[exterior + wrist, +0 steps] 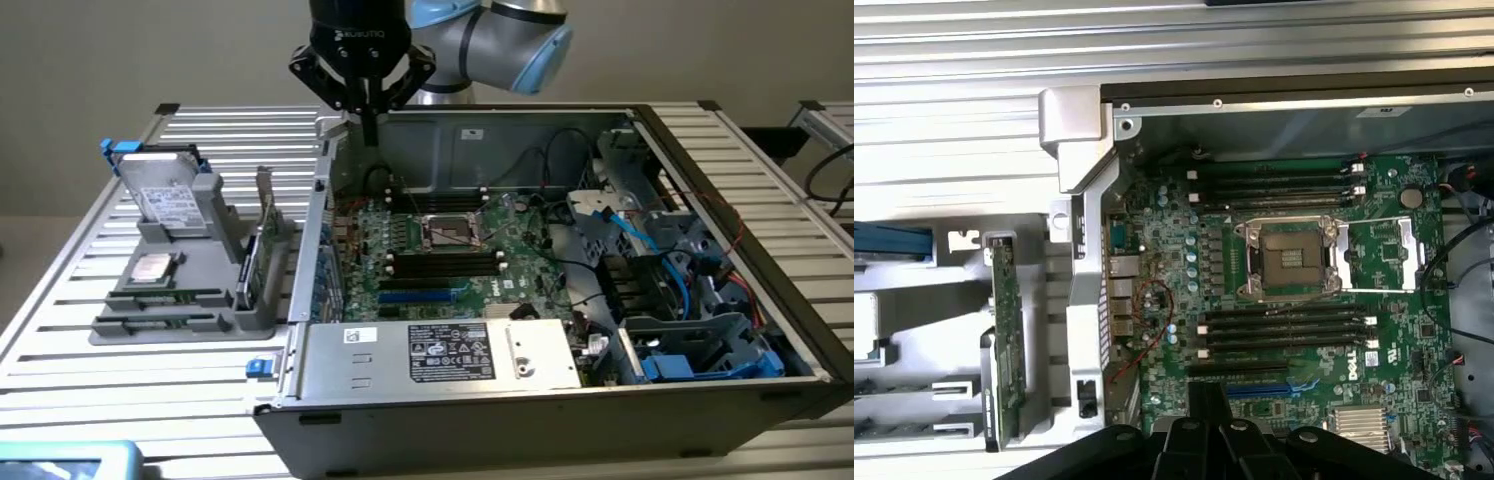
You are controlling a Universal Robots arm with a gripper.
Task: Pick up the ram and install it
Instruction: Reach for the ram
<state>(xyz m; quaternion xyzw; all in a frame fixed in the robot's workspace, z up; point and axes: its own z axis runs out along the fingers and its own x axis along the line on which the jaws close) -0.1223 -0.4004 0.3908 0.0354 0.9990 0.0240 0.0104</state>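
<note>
Exterior view: ram [167,297] unpicked, lying in holder [174,332] on table [120,400], nine o'clock of case [534,420]; jaws fully closed, holding nothing, hovering at eleven o'clock of board [514,235]; slots [441,268] empty, install not begun.

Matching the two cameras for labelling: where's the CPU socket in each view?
Exterior view: the CPU socket is in the middle of the motherboard inside the open case, between two banks of black memory slots.
Wrist view: the CPU socket, silver-framed, lies between the same two banks.
Shared landmark: the upright green card standing just outside the case.
</note>
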